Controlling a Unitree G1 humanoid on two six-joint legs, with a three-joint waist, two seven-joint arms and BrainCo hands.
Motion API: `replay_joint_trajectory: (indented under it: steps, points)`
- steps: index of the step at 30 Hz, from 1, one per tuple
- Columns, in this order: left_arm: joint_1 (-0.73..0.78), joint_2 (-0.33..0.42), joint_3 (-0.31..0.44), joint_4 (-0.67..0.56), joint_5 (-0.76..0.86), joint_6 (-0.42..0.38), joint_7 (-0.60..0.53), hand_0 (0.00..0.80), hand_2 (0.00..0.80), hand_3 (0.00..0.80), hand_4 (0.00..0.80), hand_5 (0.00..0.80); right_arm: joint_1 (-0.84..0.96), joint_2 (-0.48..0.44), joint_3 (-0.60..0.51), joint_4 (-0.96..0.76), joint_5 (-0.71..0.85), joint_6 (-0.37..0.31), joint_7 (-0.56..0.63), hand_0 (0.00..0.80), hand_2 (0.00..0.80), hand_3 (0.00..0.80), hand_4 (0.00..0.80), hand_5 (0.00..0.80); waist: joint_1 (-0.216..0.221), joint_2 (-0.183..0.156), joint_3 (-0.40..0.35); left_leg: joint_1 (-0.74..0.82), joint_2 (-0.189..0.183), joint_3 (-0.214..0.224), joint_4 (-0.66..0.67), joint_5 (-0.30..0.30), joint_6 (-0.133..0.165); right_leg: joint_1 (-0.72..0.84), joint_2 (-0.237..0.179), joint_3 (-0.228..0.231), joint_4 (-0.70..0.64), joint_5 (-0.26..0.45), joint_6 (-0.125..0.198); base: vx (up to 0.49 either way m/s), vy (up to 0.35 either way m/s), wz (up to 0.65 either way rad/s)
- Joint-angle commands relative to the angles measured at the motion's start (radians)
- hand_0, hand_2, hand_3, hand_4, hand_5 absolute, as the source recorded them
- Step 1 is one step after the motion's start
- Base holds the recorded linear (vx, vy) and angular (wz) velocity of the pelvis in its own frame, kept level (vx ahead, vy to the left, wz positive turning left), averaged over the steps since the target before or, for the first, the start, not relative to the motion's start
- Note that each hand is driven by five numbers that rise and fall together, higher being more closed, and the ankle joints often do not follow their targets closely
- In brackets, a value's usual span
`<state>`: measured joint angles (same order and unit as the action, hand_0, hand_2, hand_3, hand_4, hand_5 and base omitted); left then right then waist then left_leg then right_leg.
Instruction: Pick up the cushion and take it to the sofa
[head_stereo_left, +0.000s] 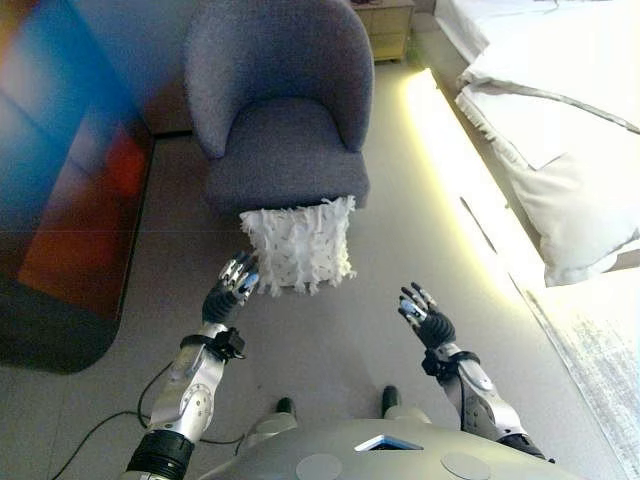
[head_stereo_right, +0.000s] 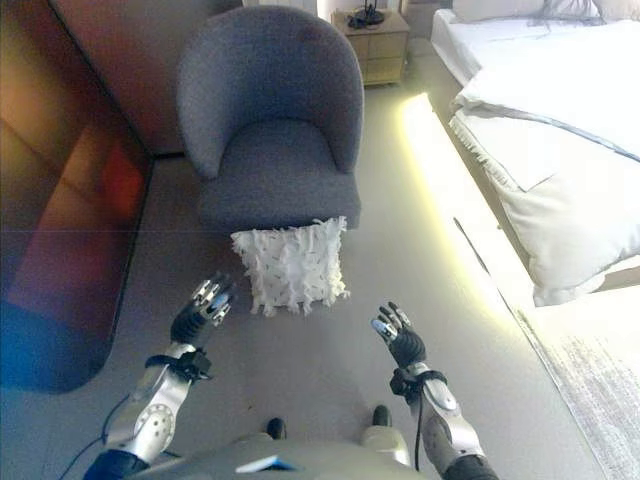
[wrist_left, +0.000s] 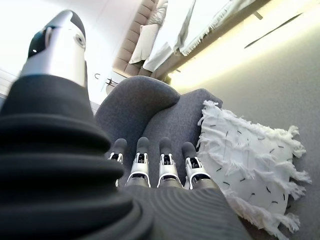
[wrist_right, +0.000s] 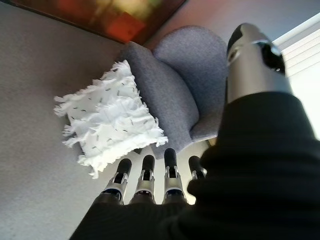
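- Left hand and right hand relaxed, empty, flanking white fringed cushion propped on floor against grey armchair.
- Straight fingers near cushion's edge.
- Likely light, soft, floppy; best squeezed between both palms at opposite sides.

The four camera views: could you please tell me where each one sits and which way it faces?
Left eye view: on the head, looking down at the white cushion propped against the grey armchair; both arms show.
Right eye view: beside it, same scene.
Left wrist view: along the left robot hand towards the cushion.
Right wrist view: along the right robot hand towards it.
All four share cushion and armchair.
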<state>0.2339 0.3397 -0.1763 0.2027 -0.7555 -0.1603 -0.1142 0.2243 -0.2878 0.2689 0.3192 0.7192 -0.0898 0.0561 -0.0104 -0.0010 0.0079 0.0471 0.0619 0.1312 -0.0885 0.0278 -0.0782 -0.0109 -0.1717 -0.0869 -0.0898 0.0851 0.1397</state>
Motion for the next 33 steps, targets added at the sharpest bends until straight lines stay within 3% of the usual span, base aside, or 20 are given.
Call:
replay_joint_trajectory:
  steps: [1, 10, 23, 33]
  points:
    - [-0.030, 0.023, 0.021, -0.038, 0.059, -0.070, 0.056, 0.000, 0.000, 0.000, 0.000, 0.000, -0.024, 0.018, -0.015, -0.070, 0.008, -0.046, 0.008, 0.000, 0.000, 0.000, 0.000, 0.000, 0.006, -0.023, 0.030, -0.046, -0.044, 0.026, 0.034, -0.013, 0.074, 0.004, 0.032, -0.051, 0.038, -0.013, -0.039, 0.046, -0.014, 0.00]
    - [-0.023, 0.026, 0.022, -0.061, 0.058, -0.078, 0.063, 0.000, 0.000, 0.000, 0.000, 0.000, -0.016, 0.017, -0.008, -0.072, 0.027, -0.051, 0.003, 0.000, 0.000, 0.000, 0.000, 0.000, 0.013, -0.032, 0.034, -0.038, -0.041, 0.024, 0.050, -0.025, 0.073, 0.028, 0.034, -0.062, 0.033, -0.023, -0.040, 0.026, -0.020, 0.00]
    - [0.012, 0.028, 0.021, -0.095, 0.039, -0.070, 0.050, 0.000, 0.000, 0.000, 0.000, 0.000, 0.023, 0.017, 0.003, -0.096, 0.018, -0.043, 0.003, 0.000, 0.000, 0.000, 0.000, 0.000, 0.003, -0.037, 0.026, -0.012, -0.049, 0.020, 0.042, -0.038, 0.083, 0.047, 0.038, -0.038, 0.023, -0.025, -0.035, 0.006, 0.009, 0.00]
    - [0.015, 0.019, 0.035, -0.076, 0.005, -0.079, 0.063, 0.000, 0.000, 0.000, 0.000, 0.000, 0.025, 0.021, 0.015, -0.082, 0.007, -0.040, 0.020, 0.000, 0.000, 0.000, 0.000, 0.000, 0.001, -0.044, 0.039, -0.026, -0.080, 0.030, 0.087, -0.068, 0.107, 0.029, 0.016, -0.010, 0.042, -0.017, -0.023, 0.017, 0.091, -0.05]
